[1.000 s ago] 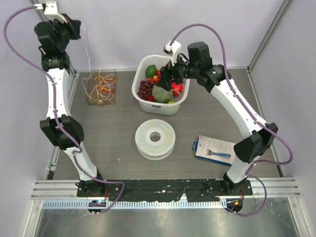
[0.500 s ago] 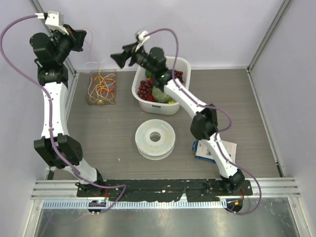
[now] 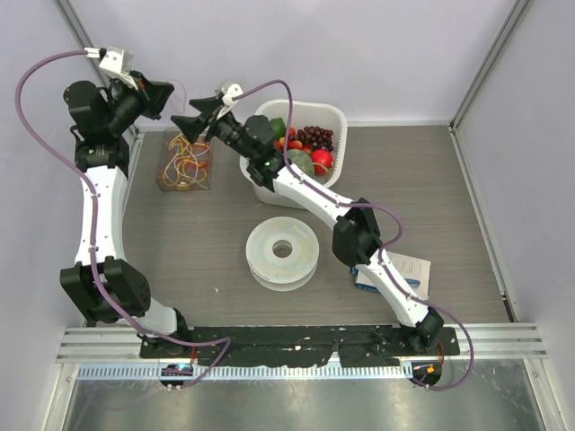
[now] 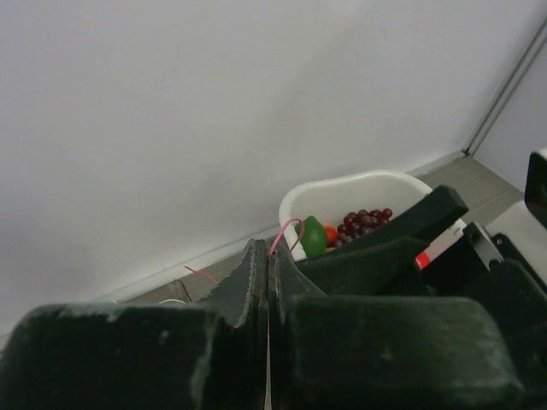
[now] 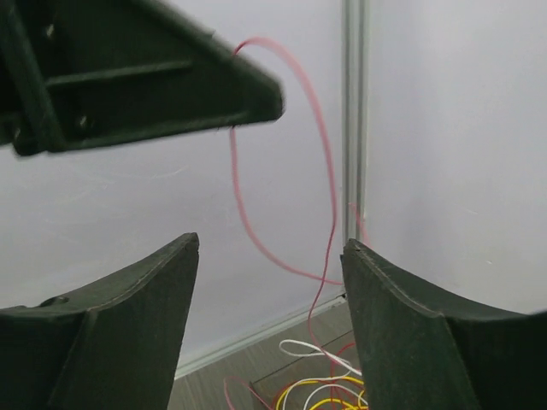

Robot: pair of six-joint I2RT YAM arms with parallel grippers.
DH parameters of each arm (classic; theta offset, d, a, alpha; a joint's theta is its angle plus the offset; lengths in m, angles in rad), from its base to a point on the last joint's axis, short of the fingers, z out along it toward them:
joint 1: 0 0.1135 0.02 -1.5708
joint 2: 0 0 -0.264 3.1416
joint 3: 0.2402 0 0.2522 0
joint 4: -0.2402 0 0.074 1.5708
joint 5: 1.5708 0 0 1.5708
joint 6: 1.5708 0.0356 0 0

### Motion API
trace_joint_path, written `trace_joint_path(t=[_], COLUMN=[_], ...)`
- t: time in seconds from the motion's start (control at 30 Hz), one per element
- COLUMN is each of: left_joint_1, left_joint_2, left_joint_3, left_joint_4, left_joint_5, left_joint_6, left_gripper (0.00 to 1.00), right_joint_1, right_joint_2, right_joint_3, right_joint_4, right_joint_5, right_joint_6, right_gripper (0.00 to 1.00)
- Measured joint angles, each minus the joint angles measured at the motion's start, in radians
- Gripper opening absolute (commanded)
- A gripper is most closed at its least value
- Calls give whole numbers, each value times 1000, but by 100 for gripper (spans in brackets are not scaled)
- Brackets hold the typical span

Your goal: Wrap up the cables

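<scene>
- Cables: a loose tangle of red, orange, yellow and white wires in a clear box at the far left corner of the table.
- One pink wire is lifted out of the tangle. It hangs in a slack loop from the left gripper, its lower end trailing down towards the box.
- Left gripper: fingers pressed together, pinching that pink wire at the very tip.
- Right gripper: fingers spread wide and holding nothing, just beside the left one and facing the hanging loop.
- Handling (my judgement): string-thin, very light and limp, and it will not hold a shape. It is likely to slip from a light pinch and to snag on the other wires. It is best taken on the free hanging stretch below the left fingertips, clear of the tangle.
- White basket at the far edge, near the middle: dark grapes, a green fruit, red fruit and a round dark-green piece.
- White flat reel at the table's middle, nothing wound on it.
</scene>
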Motion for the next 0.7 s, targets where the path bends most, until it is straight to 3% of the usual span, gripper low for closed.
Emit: trace_joint_path(t=[0.17, 0.33, 0.47, 0.5, 0.57, 0.6, 0.63, 0.67, 0.7], left_joint_1=[0, 0, 1, 1, 1, 1, 1, 1, 1], left_joint_2=[-24, -61, -88, -93, -101, -105, -108, -111, -113], left_joint_3=[-42, -50, -62, -63, -63, -63, -63, -64, -63], left_joint_4=[1, 6, 9, 9, 1, -5, -17, -31, -51], left_joint_5=[38, 81, 118, 128, 143, 151, 159, 168, 179], left_joint_6=[0, 0, 0, 1, 11, 18, 25, 39, 56], left_gripper=[0, 0, 0, 0, 0, 0, 4, 19, 36], right_joint_1=[-12, -23, -22, -22, -22, -22, -22, -22, -22], right_joint_2=[16, 38, 50, 53, 54, 54, 54, 54, 54], right_joint_3=[23, 27, 27, 27, 27, 27, 27, 27, 27], right_joint_4=[23, 23, 22, 23, 23, 23, 25, 26, 29], right_joint_5=[72, 122, 139, 138, 135, 131, 128, 125, 124], right_joint_6=[-14, -34, -41, -41, -41, -44, -43, -47, -43], right_gripper=[68, 51, 49, 45, 30, 16, 10, 2, 1])
